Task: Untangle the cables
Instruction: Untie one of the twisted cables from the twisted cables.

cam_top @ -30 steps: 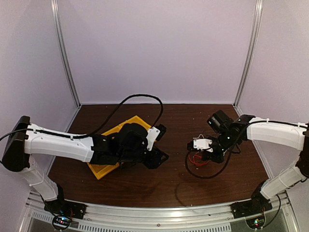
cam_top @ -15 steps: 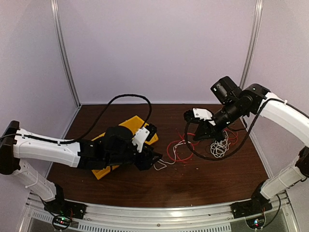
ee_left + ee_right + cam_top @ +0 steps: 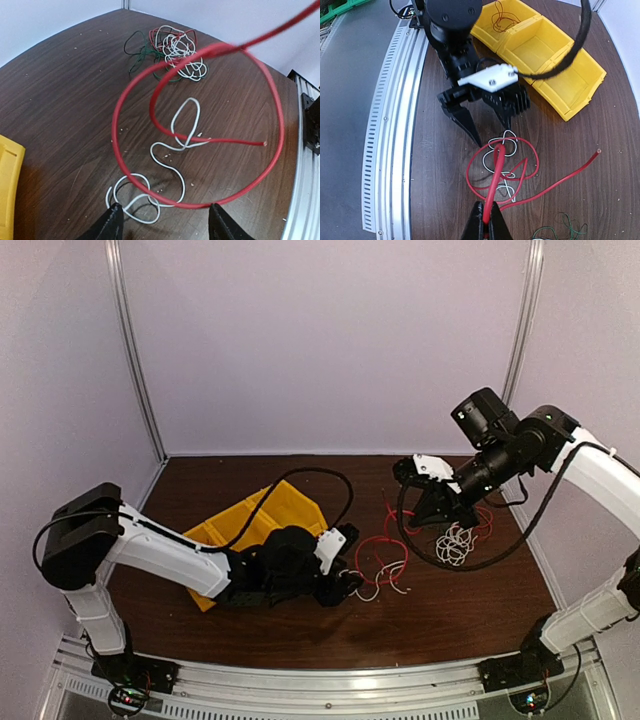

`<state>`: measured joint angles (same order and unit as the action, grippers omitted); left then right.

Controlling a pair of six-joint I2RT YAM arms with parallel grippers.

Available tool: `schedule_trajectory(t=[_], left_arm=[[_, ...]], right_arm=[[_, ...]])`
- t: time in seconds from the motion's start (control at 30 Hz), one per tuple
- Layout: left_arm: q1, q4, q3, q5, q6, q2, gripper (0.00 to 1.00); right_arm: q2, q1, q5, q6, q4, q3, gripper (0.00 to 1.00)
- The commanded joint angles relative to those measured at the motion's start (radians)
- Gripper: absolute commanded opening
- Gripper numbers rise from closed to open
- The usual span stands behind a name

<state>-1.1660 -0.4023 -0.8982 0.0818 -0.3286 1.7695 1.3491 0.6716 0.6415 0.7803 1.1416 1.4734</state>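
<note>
Bin (image 3: 262,515), yellow, sits centre left in the top view; just right of it the left tool (image 3: 350,578) hangs open, low over the tabletop (image 3: 300,625), fingers astride a white cable (image 3: 191,99). The red cable (image 3: 494,176) loops mid-frame, one strand pinched in the closed right tool (image 3: 485,214), above a tangle (image 3: 458,542) of cables at right

Dark wood-grain tabletop (image 3: 65,100) with soft sheen, red cable (image 3: 225,141) in smooth glossy plastic coat, white cable (image 3: 197,114) more matt, yellow bin (image 3: 572,97) of shiny plastic, ribbed grey metal rail (image 3: 390,125), matt black plastic left claw (image 3: 167,222)
</note>
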Motion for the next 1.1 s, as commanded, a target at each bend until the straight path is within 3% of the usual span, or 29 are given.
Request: schedule_trajectory(t=[0.0,0.13,0.4,0.57,0.77,1.07], left_arm=[[0.002,-0.153,-0.129,-0.034,0.030,0.147,0.59],[0.002,-0.184,-0.216,-0.067,0.019,0.267,0.59],[0.023,-0.237,-0.348,-0.115,0.014,0.413,0.58],[0.066,-0.317,-0.352,-0.213,-0.047,0.464,0.54],[0.099,-0.391,-0.358,-0.293,-0.107,0.531,0.42],[0.087,-0.678,-0.101,-0.200,-0.145,0.341,0.51]], right_arm=[[-0.059,-0.027,-0.016,-0.020,0.016,0.062,0.00],[-0.078,-0.102,-0.031,-0.021,0.012,0.125,0.00],[-0.188,-0.292,-0.069,-0.075,-0.202,0.148,0.00],[-0.180,-0.323,-0.003,-0.127,-0.224,0.232,0.00],[-0.195,-0.326,0.066,-0.197,-0.343,0.171,0.00],[-0.162,-0.327,0.073,-0.219,-0.354,0.152,0.00]])
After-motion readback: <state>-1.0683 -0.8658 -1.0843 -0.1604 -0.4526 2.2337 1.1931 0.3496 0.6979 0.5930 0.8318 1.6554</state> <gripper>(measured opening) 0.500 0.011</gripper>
